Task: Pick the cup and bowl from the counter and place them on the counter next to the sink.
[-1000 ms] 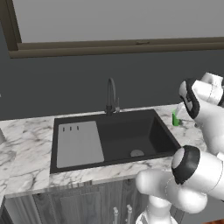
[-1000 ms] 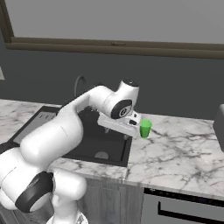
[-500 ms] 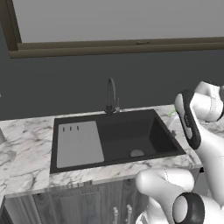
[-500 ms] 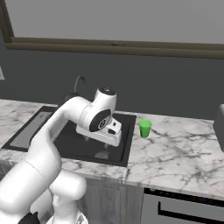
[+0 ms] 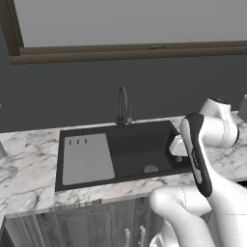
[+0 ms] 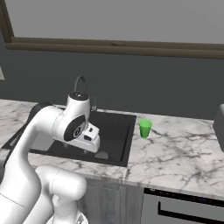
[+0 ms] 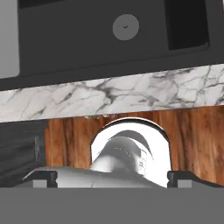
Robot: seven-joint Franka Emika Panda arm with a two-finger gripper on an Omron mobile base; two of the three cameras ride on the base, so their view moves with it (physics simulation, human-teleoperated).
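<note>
The green cup (image 6: 145, 128) stands upright on the white marble counter (image 6: 179, 148), just right of the black sink (image 6: 113, 127). My gripper (image 6: 90, 141) hangs over the front right part of the sink basin, well to the left of the cup and apart from it. In the hand view the gripper (image 7: 113, 178) is open, its fingertips (image 7: 43, 177) wide apart with nothing between them; it looks down at the sink's drain (image 7: 125, 26) and the counter's front strip (image 7: 113, 92). The bowl is out of view.
A dark curved faucet (image 5: 123, 103) rises behind the basin, and a flat grey drainboard (image 5: 87, 158) fills the sink's left part. A grey object (image 6: 219, 122) sits at the counter's far right edge. Dark cabinets (image 5: 91, 226) stand below.
The gripper has drawn away from the cup, swinging left and down over the sink. The cup stays standing on the counter by the sink.
</note>
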